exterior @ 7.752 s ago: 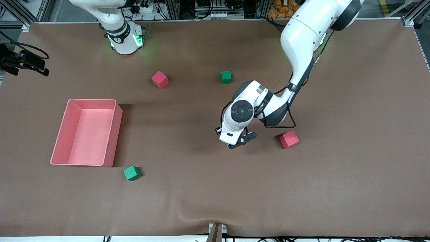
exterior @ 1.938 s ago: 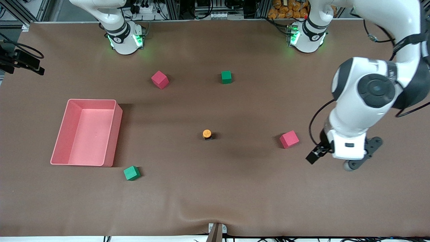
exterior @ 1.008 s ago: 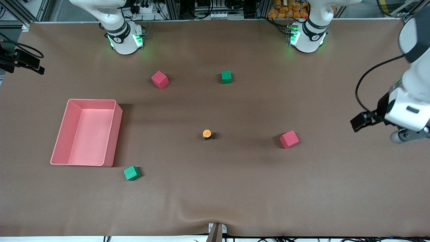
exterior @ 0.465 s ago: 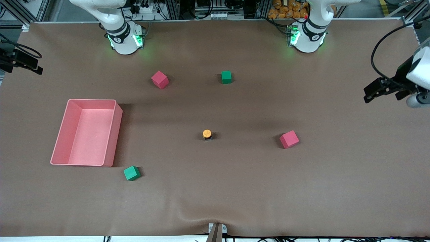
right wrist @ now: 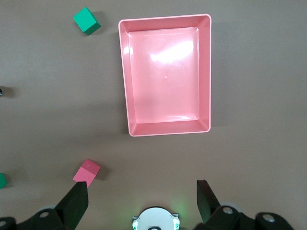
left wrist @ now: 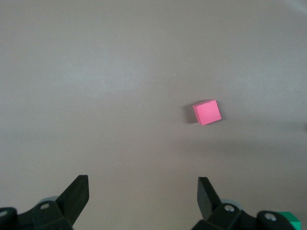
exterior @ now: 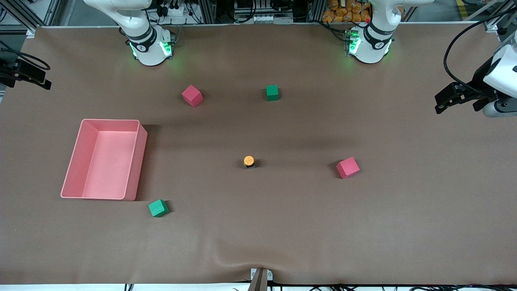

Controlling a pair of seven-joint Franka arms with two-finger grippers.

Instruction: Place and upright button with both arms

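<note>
Button upright, mid-table.
Button (exterior: 249,161): orange cap up on black body, standing alone, well clear of every table edge.

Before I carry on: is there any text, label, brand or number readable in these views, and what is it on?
No readable text anywhere.
Small dark marks on the right arm's base and the left arm's base: too small to read.
The button, the cubes and the pink bin carry no markings.
Left pincer and right pincer: open, unmarked.

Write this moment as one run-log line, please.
button: upright, free | left tool: open, raised | right tool: open, above pink bin
</note>
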